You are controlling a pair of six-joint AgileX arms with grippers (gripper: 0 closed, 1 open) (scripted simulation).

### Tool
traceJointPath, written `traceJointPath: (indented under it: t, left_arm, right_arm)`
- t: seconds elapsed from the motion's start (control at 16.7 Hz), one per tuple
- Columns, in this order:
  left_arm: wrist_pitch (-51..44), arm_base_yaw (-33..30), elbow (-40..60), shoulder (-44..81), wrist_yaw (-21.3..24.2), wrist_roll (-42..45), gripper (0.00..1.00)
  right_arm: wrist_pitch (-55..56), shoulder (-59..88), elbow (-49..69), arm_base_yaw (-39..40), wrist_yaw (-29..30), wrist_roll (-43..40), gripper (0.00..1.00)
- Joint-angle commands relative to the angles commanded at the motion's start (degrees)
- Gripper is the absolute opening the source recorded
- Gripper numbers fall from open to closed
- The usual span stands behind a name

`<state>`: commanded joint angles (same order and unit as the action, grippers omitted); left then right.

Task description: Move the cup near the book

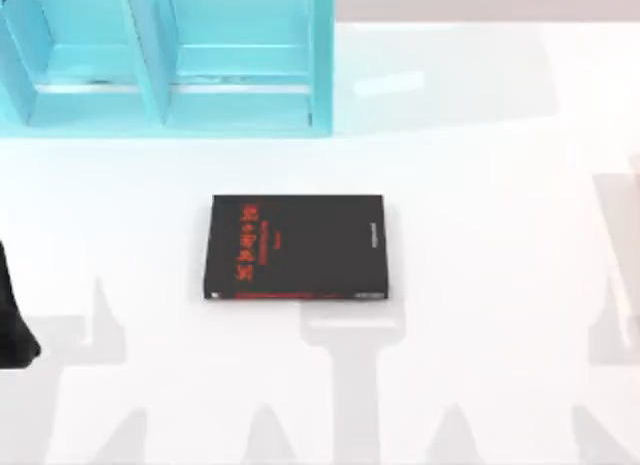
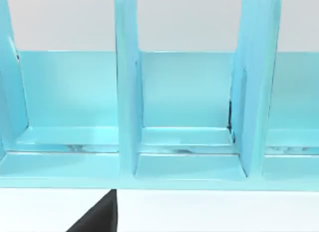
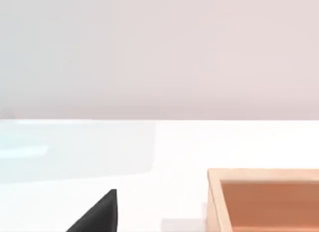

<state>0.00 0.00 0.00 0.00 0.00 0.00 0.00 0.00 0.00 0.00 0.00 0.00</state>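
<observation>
Dark fingertip (image 2: 97, 214) seen close in left wrist view, teal shelf (image 2: 189, 117) beyond; jaw opening cannot be told. Book (image 1: 296, 247) lies flat, just in front of shelf. Cup placed nowhere beside book (location cannot be told). Task judged unstarted: cup yet to be found, grasped, carried to book. Wooden box (image 3: 264, 199) noted in right wrist view.

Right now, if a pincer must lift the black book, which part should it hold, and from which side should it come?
Probably from above, across the shorter span of the book, mid-length: it lies flat on the table, cover up, with nothing touching its four edges.
</observation>
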Motion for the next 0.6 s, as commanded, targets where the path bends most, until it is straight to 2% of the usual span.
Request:
traceJointPath:
  t: [0.3, 0.6]
  left_arm:
    - [-1.8, 1.2, 2.3, 2.4, -0.1, 3.1, 1.00]
    - [-10.3, 6.4, 13.6, 13.9, -0.3, 18.2, 1.00]
  right_arm:
    - [0.0, 0.0, 0.0, 0.0, 0.0, 0.0, 1.00]
    - [0.0, 0.0, 0.0, 0.0, 0.0, 0.0, 1.00]
